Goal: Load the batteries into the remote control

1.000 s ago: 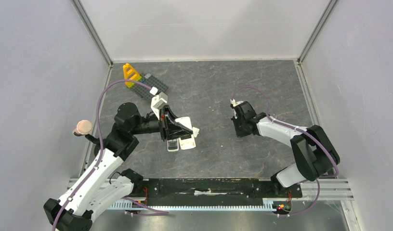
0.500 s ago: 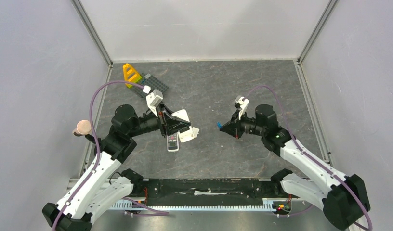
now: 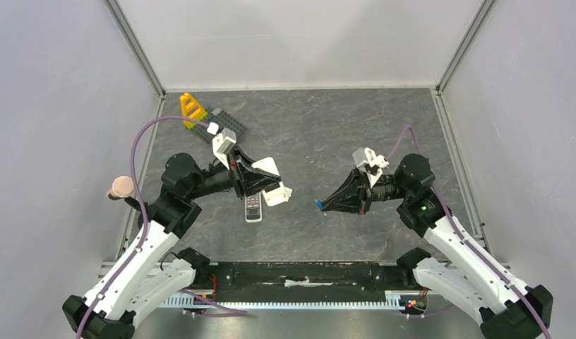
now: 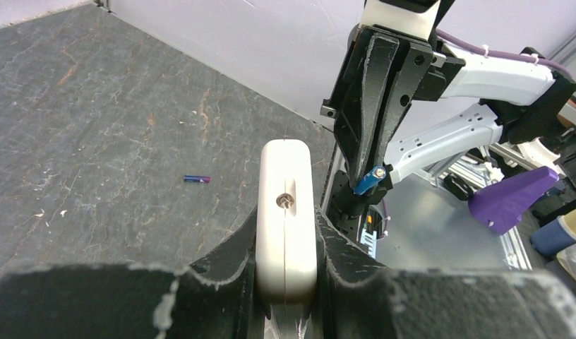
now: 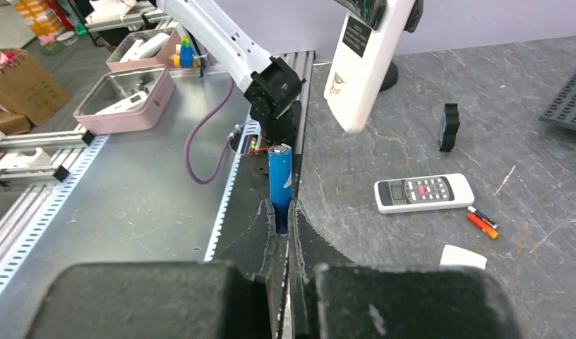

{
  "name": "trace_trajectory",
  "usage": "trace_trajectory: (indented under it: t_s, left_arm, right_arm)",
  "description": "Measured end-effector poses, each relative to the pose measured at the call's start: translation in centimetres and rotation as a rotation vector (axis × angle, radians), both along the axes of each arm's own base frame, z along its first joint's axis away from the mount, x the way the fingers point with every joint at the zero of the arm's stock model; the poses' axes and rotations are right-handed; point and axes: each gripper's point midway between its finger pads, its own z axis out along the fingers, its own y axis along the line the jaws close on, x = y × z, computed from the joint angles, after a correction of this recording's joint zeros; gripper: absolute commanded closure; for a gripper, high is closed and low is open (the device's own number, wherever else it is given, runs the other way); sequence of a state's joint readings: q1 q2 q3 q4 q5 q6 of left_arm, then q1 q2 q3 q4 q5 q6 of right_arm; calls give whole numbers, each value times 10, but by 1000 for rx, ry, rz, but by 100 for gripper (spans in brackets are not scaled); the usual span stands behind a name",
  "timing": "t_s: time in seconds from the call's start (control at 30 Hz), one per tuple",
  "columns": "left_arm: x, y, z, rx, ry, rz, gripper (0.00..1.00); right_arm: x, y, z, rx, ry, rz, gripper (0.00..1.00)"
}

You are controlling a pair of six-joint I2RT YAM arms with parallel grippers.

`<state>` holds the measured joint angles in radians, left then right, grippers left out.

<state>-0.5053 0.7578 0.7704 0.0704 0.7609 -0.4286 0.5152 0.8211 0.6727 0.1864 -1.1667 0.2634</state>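
The grey desk (image 3: 310, 131) is closed in by pale walls (image 3: 52, 99) on the left, back and right, and a black rail (image 3: 306, 274) runs along its near edge. The two end effectors face each other, tips apart, above the middle of the desk, with bare grey surface between them.

The left end effector (image 3: 262, 182) is clamped narrow on a white remote (image 4: 286, 212), raised off the desk. The right end effector (image 3: 330, 202) is pinched nearly shut on one blue battery (image 5: 279, 173), which sticks out past its fingertips.

There are two remotes: the raised one and a second remote (image 5: 424, 193) lying flat on the desk below it. There are four batteries: the held blue one, one blue-purple battery (image 4: 197, 179) lying alone on open desk, and an orange one and a black one (image 5: 483, 221) touching side by side just beside the flat remote.

A white flat piece (image 3: 278, 196) lies near that remote. A yellow block (image 3: 192, 108) and a grey studded plate (image 3: 225, 126) sit near the back-left corner, and a small black piece (image 5: 449, 127) stands apart.
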Motion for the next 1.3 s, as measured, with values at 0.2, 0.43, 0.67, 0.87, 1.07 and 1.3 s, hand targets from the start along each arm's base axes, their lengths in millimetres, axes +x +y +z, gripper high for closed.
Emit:
trace_trajectory:
  t_s: [0.2,0.43,0.67,0.87,1.07,1.3]
  left_arm:
    - [10,1,5,-41,67,65,98]
    - [44,13,8,-134,179,276,98]
    - [59,19,4,-169,230,365,98]
    - [61,18,5,-183,242,365,98]
    - [61,16,4,-217,229,350,98]
    - [67,19,-5,-231,278,393,98]
  right_arm:
    - [13,3,16,24,114,-90,100]
    - [26,18,51,197,259,-258,100]
    - [-36,36,69,280,177,-54,100]
    - [-43,48,67,257,156,-14,100]
    - [-28,62,62,245,258,-79,100]
    - [9,75,52,265,571,-309,100]
